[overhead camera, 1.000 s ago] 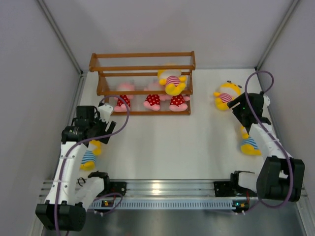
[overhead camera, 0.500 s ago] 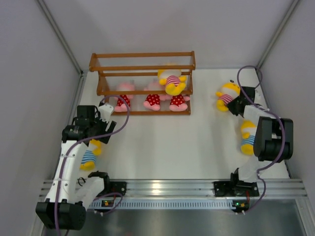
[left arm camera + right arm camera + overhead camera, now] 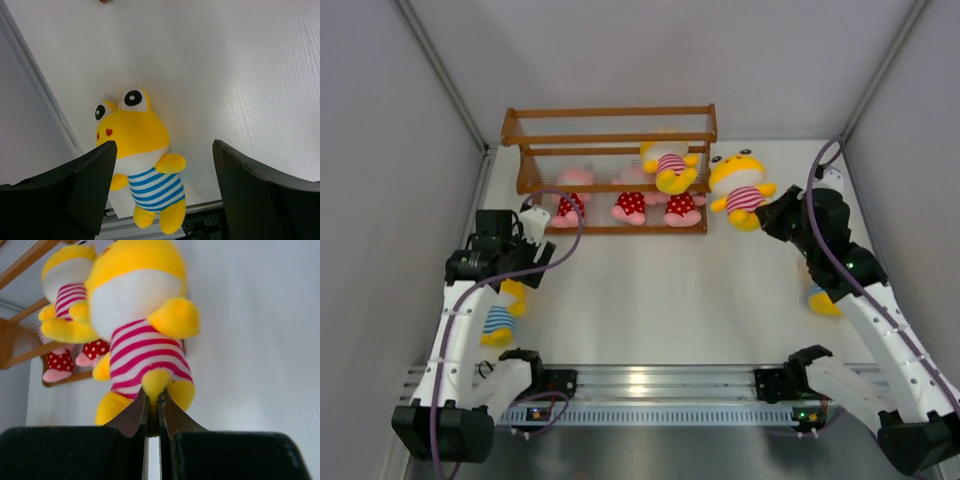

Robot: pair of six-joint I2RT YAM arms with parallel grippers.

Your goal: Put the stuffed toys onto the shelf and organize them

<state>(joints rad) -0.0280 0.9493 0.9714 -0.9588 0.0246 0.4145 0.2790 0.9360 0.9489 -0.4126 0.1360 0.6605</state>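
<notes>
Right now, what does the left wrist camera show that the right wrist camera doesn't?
Only left wrist: a blue-striped yellow toy lying below the open left gripper. Only right wrist: the right gripper shut on a pink-striped yellow toy, with the shelf, another pink-striped toy and red-dotted toys behind. Both: the white table.

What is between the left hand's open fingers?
In the left wrist view, a blue-striped yellow stuffed toy lies on the table below the open left hand.
</notes>
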